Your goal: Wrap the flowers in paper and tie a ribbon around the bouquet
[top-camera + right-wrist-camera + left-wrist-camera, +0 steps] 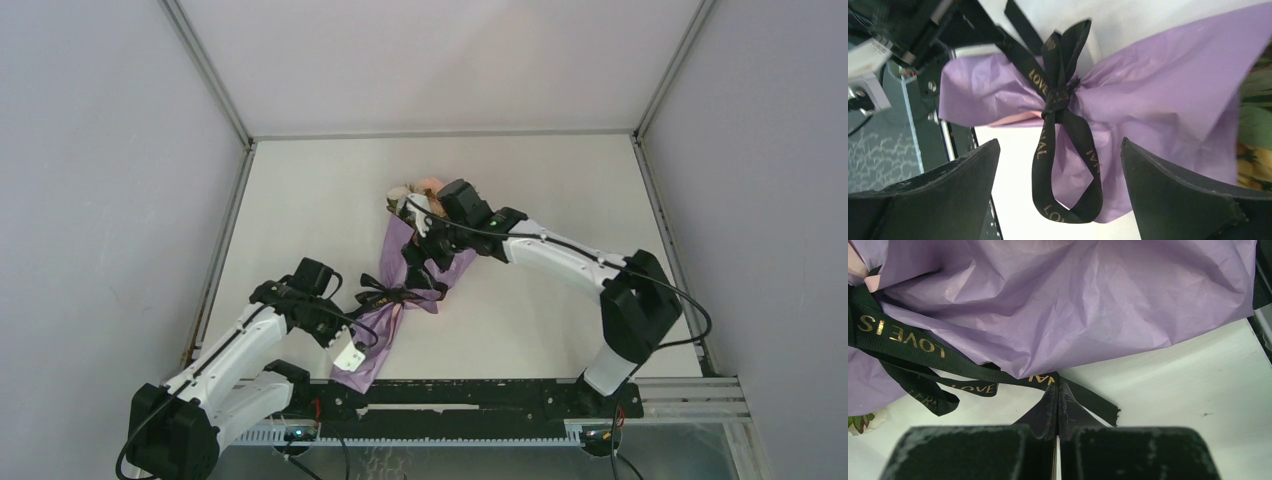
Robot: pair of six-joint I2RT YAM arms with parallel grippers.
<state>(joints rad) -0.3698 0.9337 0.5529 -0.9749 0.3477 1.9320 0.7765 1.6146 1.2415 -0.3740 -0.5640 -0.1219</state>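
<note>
The bouquet lies slantwise on the white table, with the flowers [415, 190] at its far end and lilac paper [372, 335] wrapped round the stems. A black ribbon [392, 297] with gold lettering is knotted [1058, 97] round the paper's waist. My left gripper [1058, 387] is shut on a ribbon tail, whose frayed end [1108, 412] lies just past the tips. That strand runs taut back to the knot. My right gripper [1059, 142] stands wide open over the bouquet, and a hanging ribbon loop [1068, 200] dangles free between its fingers, touching neither.
A black rail [480, 395] runs along the table's near edge below the paper's tail. A white tag [350, 355] hangs from my left wrist over the paper. Grey walls close in the table at left, right and back.
</note>
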